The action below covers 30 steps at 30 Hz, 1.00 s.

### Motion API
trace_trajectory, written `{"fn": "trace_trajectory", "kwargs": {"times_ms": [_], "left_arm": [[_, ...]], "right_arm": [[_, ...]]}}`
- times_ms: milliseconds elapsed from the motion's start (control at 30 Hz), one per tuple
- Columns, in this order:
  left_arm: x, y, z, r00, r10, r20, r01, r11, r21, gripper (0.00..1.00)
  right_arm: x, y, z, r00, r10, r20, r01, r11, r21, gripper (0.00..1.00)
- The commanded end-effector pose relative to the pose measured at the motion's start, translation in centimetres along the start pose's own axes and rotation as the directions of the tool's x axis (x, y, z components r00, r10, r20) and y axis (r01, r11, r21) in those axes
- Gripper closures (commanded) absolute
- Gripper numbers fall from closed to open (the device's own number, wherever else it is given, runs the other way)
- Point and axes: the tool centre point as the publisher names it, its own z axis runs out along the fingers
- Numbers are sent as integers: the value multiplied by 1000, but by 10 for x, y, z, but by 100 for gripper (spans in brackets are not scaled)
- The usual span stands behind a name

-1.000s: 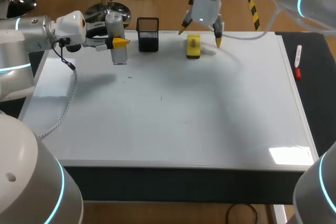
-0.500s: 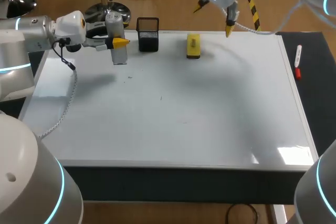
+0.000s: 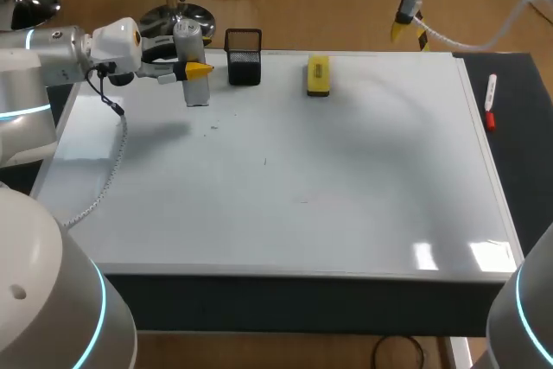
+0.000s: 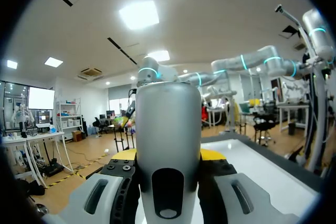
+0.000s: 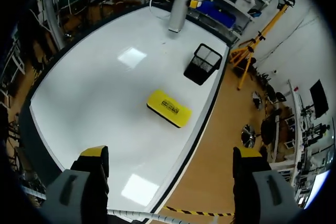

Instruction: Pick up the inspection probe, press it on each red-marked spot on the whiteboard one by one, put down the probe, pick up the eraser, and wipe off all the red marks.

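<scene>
Probe (image 3: 197, 91) clamped in my left end effector (image 3: 193, 65), right end effector (image 3: 383, 4) wide open and empty, eraser (image 3: 318, 75) flat on whiteboard (image 3: 346, 179).

The inspection probe (image 3: 198, 91) is a pale grey cylinder with a rounded top. It stands upright in the upper left of the frame, clasped in the left gripper (image 3: 192, 66), over the whiteboard's (image 3: 346, 196) far left part. The whiteboard is broad, white and glossy and lies flat. The eraser (image 3: 318, 75), a yellow block, lies flat on it at upper centre, near its far edge.
</scene>
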Motion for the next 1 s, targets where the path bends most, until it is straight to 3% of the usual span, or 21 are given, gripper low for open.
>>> {"fn": "trace_trajectory", "kwargs": {"times_ms": [33,200,400,500,567,600,1000], "left_arm": [[1,-1,0,1000,2,2,-2,1000,0,100],[1,-1,0,1000,2,2,-2,1000,0,100],[1,-1,0,1000,2,2,-2,1000,0,100],[1,-1,0,1000,2,2,-2,1000,0,100],[1,-1,0,1000,2,2,-2,1000,0,100],[1,-1,0,1000,2,2,-2,1000,0,100],[1,-1,0,1000,2,2,-2,1000,0,100]], "right_arm": [[13,-10,-11,998,22,64,-20,999,-30,0],[20,-19,-19,989,89,119,-74,990,-122,0],[27,-27,-22,979,144,142,-122,980,-156,0],[30,-24,-24,982,105,159,-81,986,-147,0],[30,-23,-25,984,121,128,-101,983,-150,0],[30,-22,-24,989,79,126,-58,985,-161,0],[31,-22,-24,989,92,113,-75,986,-150,0]]}}
